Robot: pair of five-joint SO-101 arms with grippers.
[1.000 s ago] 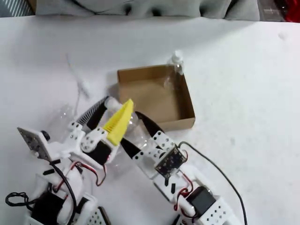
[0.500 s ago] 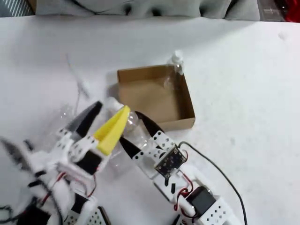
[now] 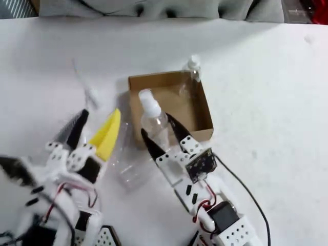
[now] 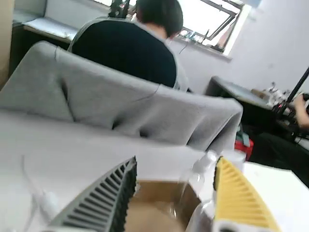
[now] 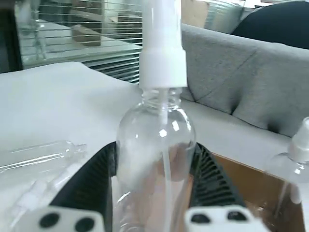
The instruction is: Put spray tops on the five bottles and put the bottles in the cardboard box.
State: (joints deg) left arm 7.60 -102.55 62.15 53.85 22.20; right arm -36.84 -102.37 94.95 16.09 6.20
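Note:
My right gripper [image 3: 156,125] is shut on a clear bottle [image 3: 152,122] with a white spray top [image 3: 147,98], held upright at the near-left edge of the cardboard box [image 3: 205,110]. Its black fingers clasp that bottle [image 5: 155,140] on both sides. A second capped bottle [image 3: 192,67] stands at the box's far right corner, and it also appears past the held one [image 5: 297,150]. My left gripper [image 3: 101,113] is open, with grey and yellow fingers, left of the box and holding nothing; the box [image 4: 154,203] lies beyond the gripper [image 4: 176,164].
An uncapped clear bottle [image 3: 128,171] lies on the table between the two arms, and another one [image 5: 38,154] lies on its side. A loose spray top with its tube [image 3: 91,96] rests left of the box. A grey sofa back [image 3: 154,7] lines the table's far edge.
My left gripper let go of the bottle's top and drew back to the left, open. The right gripper swung the capped bottle upright toward the box's near edge.

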